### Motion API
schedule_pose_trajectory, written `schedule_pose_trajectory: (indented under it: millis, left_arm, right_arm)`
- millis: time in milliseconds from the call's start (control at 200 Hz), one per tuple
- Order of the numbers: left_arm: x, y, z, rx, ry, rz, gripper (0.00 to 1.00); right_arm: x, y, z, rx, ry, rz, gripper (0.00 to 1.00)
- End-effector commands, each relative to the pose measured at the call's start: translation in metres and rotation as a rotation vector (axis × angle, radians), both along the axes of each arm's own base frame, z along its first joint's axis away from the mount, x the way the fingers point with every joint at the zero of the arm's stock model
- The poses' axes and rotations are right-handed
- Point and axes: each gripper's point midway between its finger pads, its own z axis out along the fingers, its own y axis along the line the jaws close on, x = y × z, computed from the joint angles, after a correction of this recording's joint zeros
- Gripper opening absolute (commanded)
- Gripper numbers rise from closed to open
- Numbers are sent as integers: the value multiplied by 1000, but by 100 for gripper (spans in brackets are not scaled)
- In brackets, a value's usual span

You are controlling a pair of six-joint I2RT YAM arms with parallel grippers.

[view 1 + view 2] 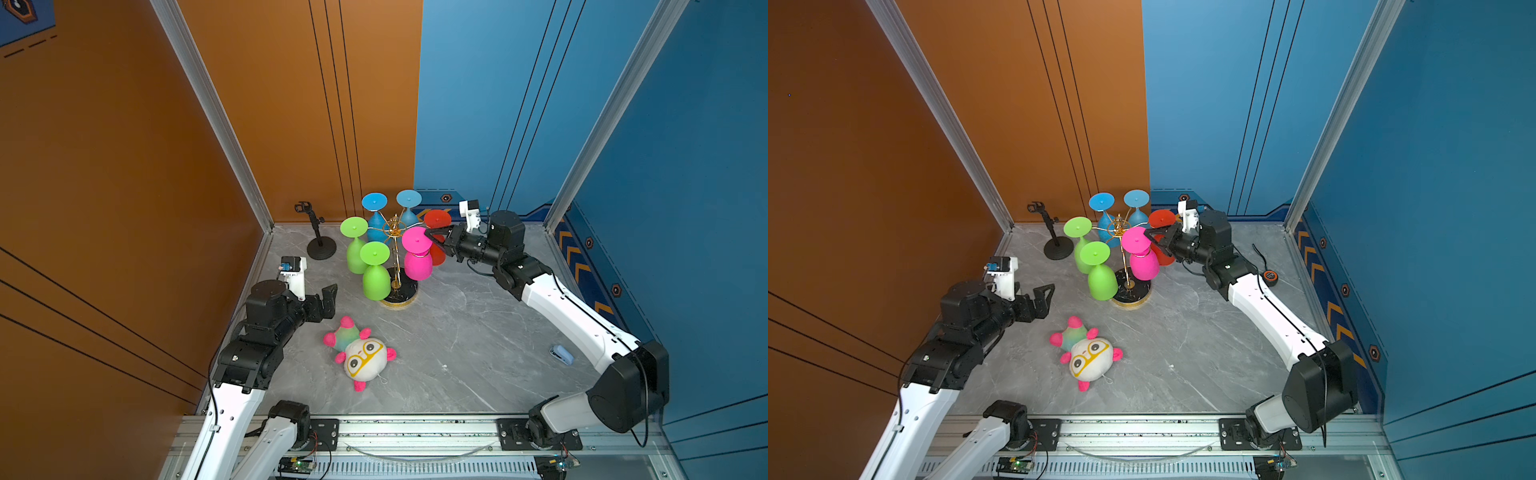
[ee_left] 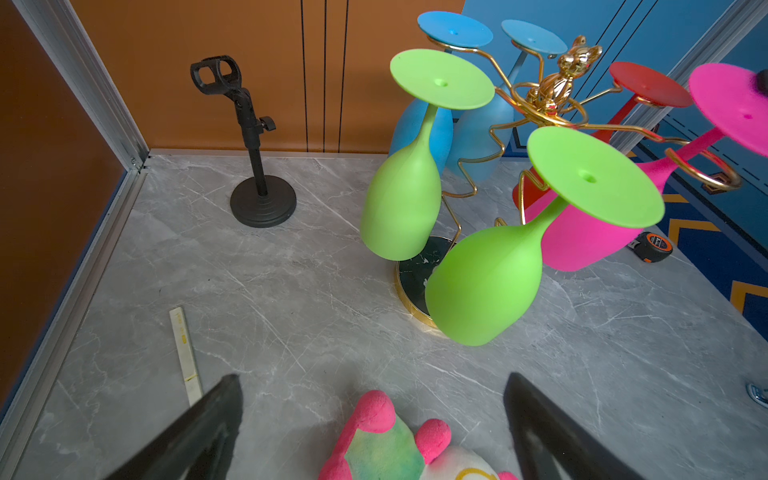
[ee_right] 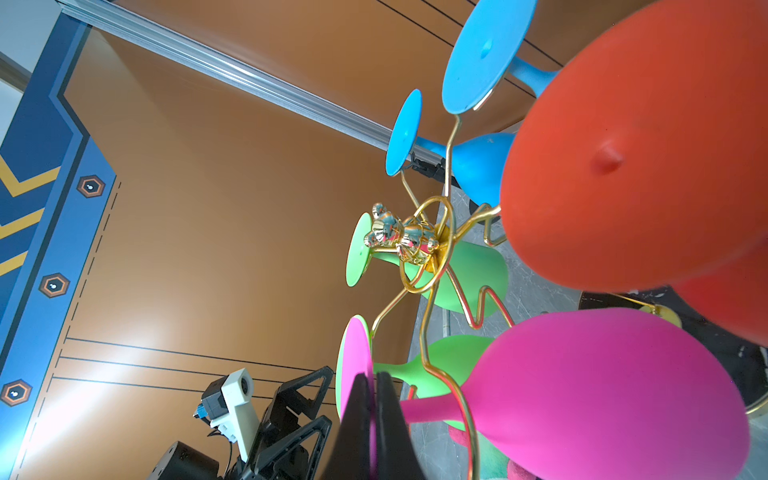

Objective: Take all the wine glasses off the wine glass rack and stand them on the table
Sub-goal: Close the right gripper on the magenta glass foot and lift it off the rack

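My right gripper [image 1: 427, 234] clamps the pink glass's [image 1: 417, 266] foot. The glass hangs at the rack's [image 1: 405, 293] 4 o'clock. Left gripper [image 2: 372, 379] wide, idle. Risk: if I pull sideways, the stem snags and the rack tips.

The left arm [image 1: 235, 401] is folded low, and the left gripper [image 1: 326, 300] points forward with its jaws spread wide and nothing between them. The right arm [image 1: 573, 316] stretches forward and inward, its right gripper [image 1: 430, 236] pinched tight on the foot of the pink wine glass [image 1: 417, 266].
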Motion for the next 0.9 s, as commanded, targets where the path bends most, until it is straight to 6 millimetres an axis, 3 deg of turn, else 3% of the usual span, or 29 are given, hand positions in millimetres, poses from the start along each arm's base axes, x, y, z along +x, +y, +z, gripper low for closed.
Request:
schedule_pose_trajectory:
  millis: [0,896]
  left_arm:
    - [-3,-2,-4,8,13,-17,98]
    - [-10,0,0,19,9,-18,98]
  right_arm:
    - [0,8,6,31,-18,27,0]
    - [13,23,-3,26,-8,26,0]
